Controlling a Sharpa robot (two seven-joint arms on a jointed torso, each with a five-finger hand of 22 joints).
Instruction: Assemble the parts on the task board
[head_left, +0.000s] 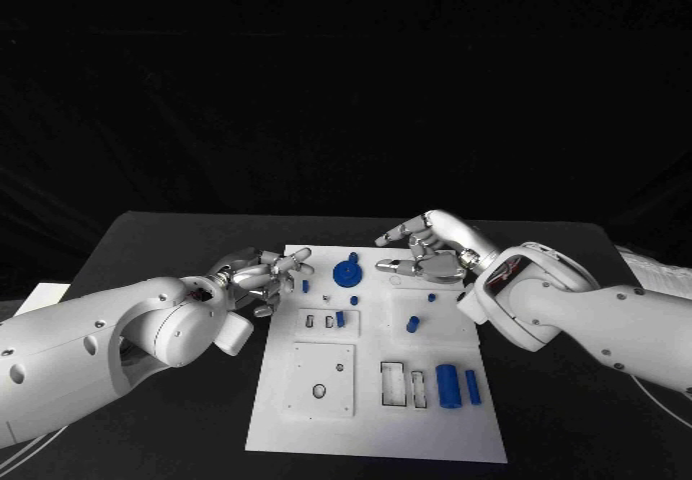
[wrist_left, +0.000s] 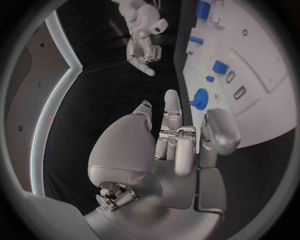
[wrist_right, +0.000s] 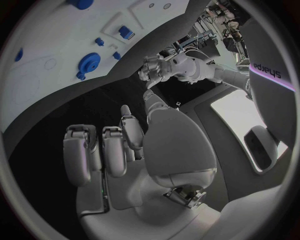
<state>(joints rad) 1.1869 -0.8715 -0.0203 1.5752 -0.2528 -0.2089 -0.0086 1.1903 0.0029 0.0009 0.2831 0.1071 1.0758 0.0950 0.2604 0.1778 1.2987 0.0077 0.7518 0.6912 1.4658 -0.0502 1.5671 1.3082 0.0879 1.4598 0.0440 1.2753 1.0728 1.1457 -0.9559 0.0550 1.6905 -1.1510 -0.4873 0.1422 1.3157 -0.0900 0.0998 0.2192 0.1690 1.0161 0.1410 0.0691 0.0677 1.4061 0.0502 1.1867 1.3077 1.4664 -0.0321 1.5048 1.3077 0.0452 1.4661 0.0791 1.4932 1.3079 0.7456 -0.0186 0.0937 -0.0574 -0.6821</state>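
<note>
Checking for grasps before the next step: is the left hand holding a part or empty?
Empty: the left hand has curled fingers with nothing between them, beside the task board.

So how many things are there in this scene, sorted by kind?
Silver hands: 2 (left hand, right hand)
White task board: 1
Blue gear: 1
Long blue cylinders: 2
Small blue pieces: 5, as far as I can tell
Total: 11

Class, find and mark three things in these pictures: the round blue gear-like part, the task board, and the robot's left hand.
round blue gear-like part (head_left: 346, 271), head view, on its round top face.
task board (head_left: 433, 425), head view, on bare white surface near its front edge.
left hand (head_left: 264, 276), head view, on the middle of the hand.
</note>
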